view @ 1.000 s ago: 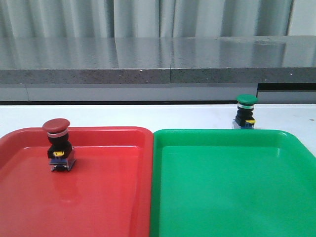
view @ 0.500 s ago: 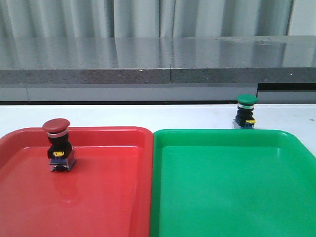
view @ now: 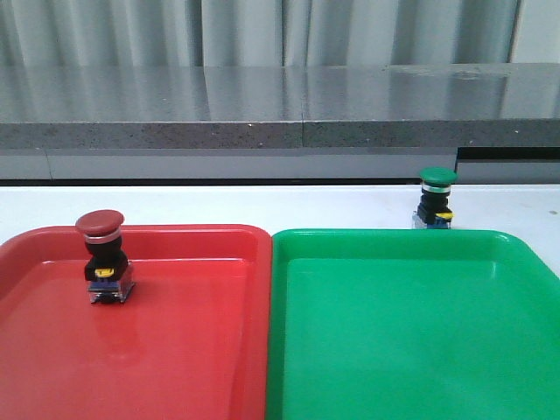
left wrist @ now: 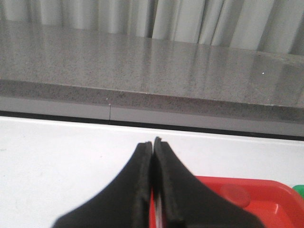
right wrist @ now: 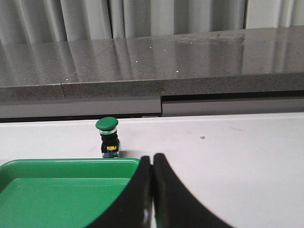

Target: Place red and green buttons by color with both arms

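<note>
Straight ahead, the front view shows the red button point(view: 101, 256) upright inside the red tray point(view: 188, 350), near its far left corner, and the green button point(view: 436, 199) standing on the white desk point(view: 262, 206) just behind the green tray point(view: 411, 341). Neither arm appears there. From the left wrist, the left end effector point(left wrist: 153, 141) is pressed closed and empty above the desk. From the right wrist, the right end effector point(right wrist: 152, 157) is likewise closed on nothing, with the green button beyond it.
</note>
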